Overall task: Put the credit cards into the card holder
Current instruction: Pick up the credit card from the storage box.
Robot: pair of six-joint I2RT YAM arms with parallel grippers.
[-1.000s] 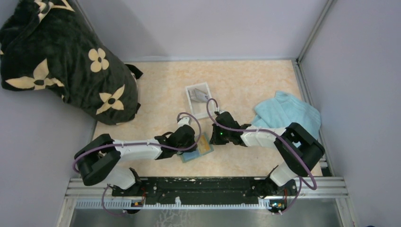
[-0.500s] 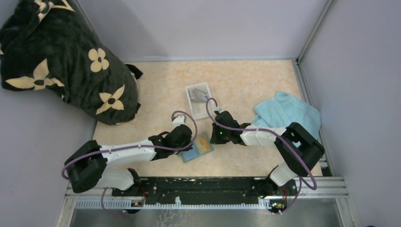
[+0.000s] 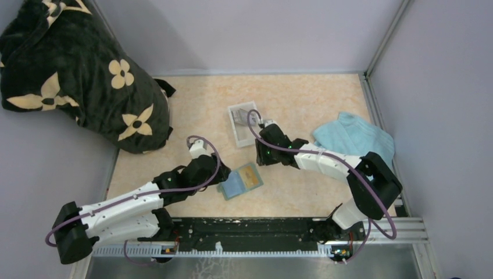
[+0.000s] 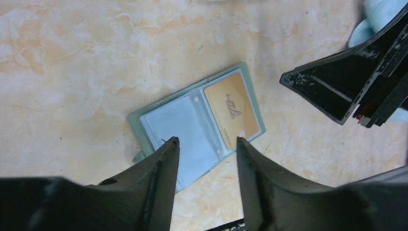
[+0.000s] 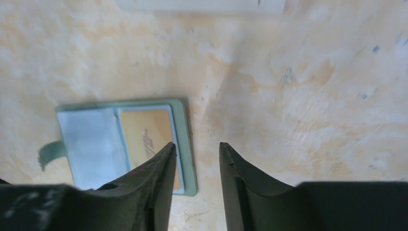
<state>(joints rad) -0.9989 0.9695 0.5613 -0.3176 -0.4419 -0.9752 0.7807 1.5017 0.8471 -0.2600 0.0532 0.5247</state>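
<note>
Card holder (image 3: 240, 181): we see it open flat, tabletop (image 3: 302, 104) along its edges.
Left gripper (image 4: 206, 140): apart, empty.
Right gripper (image 5: 196, 145): apart, empty.

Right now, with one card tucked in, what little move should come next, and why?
Probably the right gripper, jaws open and empty, should reach into the white tray for the grey card: the card holder lies open holding one orange card, its other pocket looking empty.

— What colour is the card holder (image 4: 183, 125)?
— Grey-green rim, pale blue inside; its card (image 4: 232, 109) is orange-yellow.
— The desk (image 3: 302, 99)?
— Marbled peach-cream. Towel (image 3: 354, 136) light blue, cloth (image 3: 75, 75) black with cream flowers.
</note>
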